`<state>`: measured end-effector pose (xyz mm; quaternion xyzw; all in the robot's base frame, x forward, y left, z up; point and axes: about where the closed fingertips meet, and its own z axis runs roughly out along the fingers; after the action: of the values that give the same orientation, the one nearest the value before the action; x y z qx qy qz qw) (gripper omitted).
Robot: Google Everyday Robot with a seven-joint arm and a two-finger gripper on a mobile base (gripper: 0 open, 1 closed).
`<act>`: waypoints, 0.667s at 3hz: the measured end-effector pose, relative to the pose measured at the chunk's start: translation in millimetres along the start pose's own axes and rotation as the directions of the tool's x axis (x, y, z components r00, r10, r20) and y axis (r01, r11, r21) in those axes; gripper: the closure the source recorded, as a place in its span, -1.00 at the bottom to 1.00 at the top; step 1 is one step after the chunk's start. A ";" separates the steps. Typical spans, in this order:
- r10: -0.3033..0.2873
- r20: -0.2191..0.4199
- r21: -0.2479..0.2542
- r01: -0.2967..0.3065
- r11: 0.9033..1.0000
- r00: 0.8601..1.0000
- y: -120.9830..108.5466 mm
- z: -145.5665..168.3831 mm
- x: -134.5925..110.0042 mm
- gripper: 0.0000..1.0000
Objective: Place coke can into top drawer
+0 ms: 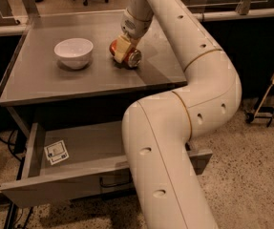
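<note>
Camera view: end effector [122,50] at tabletop [41,86] seemingly pinches sideways coke can [133,58].

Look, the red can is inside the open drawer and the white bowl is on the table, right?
No, the coke can lies on the table near the bowl, at the gripper, not inside the open top drawer; the camera view shows it.

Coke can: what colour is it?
Coke can is red, silver end, camera view; gripper sits over it.
</note>
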<state>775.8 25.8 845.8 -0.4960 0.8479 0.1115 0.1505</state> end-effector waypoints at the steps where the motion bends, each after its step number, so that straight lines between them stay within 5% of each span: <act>1: -0.004 0.011 0.004 0.004 1.000 1.000 -1.1 -0.5 -2.6 1.00; 2: -0.018 0.040 0.013 0.018 1.000 0.999 -3.2 -2.1 -8.9 1.00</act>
<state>782.4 30.7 850.9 -0.5003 0.8409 0.1146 0.1717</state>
